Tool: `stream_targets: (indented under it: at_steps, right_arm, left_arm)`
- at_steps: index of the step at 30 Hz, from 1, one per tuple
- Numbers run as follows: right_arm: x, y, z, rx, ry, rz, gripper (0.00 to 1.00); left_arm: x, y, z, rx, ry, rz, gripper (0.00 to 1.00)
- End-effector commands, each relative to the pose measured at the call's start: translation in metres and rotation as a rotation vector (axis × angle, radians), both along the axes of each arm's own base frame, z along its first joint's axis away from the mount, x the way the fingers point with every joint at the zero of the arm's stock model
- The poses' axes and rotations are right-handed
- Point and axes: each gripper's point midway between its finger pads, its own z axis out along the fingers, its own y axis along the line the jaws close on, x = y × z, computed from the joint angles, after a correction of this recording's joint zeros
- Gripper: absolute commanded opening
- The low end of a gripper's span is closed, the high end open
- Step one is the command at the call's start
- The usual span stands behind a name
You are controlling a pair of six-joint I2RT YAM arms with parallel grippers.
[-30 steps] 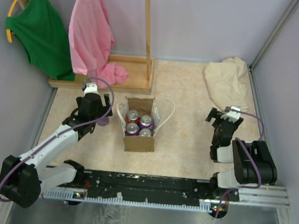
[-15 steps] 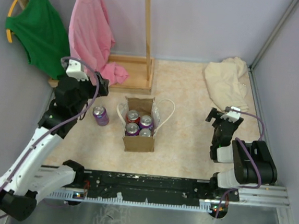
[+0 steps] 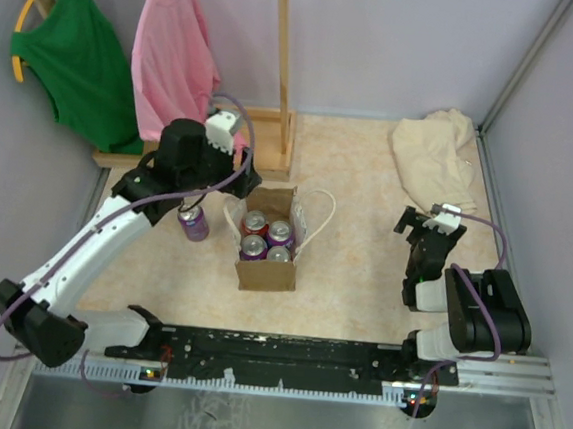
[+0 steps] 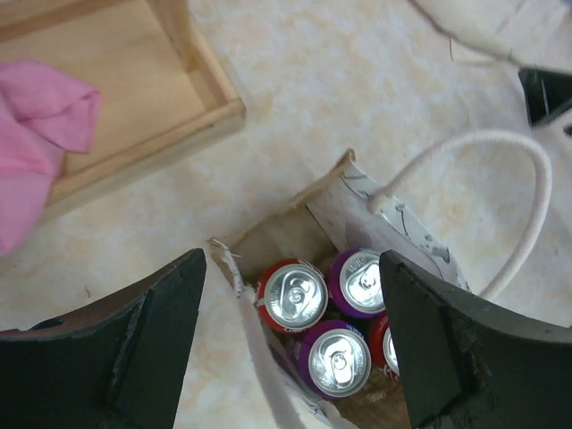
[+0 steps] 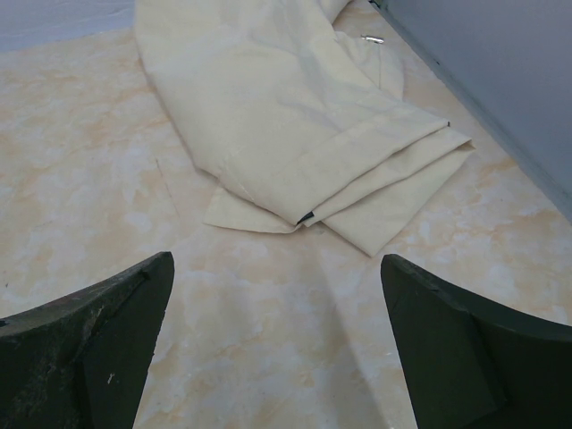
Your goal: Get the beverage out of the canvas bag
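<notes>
Bag (image 3: 266,273) upright mid-surface (image 3: 360,291), mouth open, four cans (image 3: 254,246) packed inside. Just left of it, apart from its wall, one purple can (image 3: 193,222) standing free: judged one beverage out, possibly four more to lift. Above the bag's far edge, left claw (image 4: 293,259) spread, gripping nothing, can tops visible between its fingers. Off to the right, right claw (image 5: 277,259) spread too, idle, facing cream cloth (image 5: 295,134). Against a second ago: left claw then low at the free can, since lifted clear and swung over the bag; can, bag and right arm unmoved.
</notes>
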Motion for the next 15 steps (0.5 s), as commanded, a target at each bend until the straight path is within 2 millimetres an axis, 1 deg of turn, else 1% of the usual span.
stream_targets:
  at_steps: [1,5,8,11,13,15]
  right_arm:
    - [0.004,-0.002,0.012,-0.006,-0.044,-0.005,0.99]
    - [0.004,-0.002,0.011,-0.006,-0.043,-0.005,0.99]
    - [0.004,-0.002,0.012,-0.006,-0.044,-0.005,0.99]
    - [0.004,-0.002,0.011,-0.006,-0.043,-0.004,0.99]
    - [0.004,-0.002,0.012,-0.006,-0.044,-0.004,0.99]
    - [0.004,-0.002,0.012,-0.007,-0.044,-0.005,0.99]
  left_arm:
    - [-0.018,-0.030,-0.010,0.114,0.023,-0.190,0.84]
    - [-0.022,-0.058,-0.030,0.153,0.063,-0.290,0.83]
    - [-0.022,-0.068,-0.044,0.173,0.092,-0.316,0.81]
    - [-0.021,-0.069,-0.059,0.193,0.122,-0.313,0.81]
    - [-0.019,-0.062,-0.071,0.225,0.151,-0.279,0.81]
    - [-0.017,-0.051,-0.085,0.272,0.184,-0.224,0.83]
